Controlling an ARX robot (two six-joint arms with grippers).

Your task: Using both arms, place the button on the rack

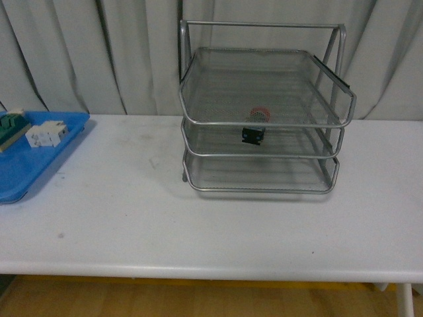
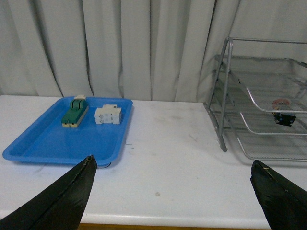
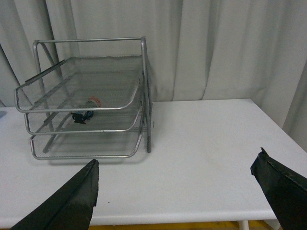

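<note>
The silver wire-mesh rack (image 1: 263, 124) stands at the back middle of the white table. The button (image 1: 254, 129), red cap over a black and blue body, rests on the rack's middle tier. It shows too in the left wrist view, the button (image 2: 283, 113), and in the right wrist view, the button (image 3: 85, 111). My left gripper (image 2: 175, 178) is open over bare table, well short of the rack (image 2: 268, 105). My right gripper (image 3: 176, 179) is open too, near the table's front edge with nothing between its fingers, the rack (image 3: 86, 100) beyond it. Neither arm shows in the front view.
A flat blue tray (image 1: 26, 165) lies at the table's left edge, holding a green and cream switch (image 2: 75, 111) and a white block component (image 2: 108, 115). Grey curtains hang behind the table. The table's right end (image 3: 283, 143) shows in the right wrist view.
</note>
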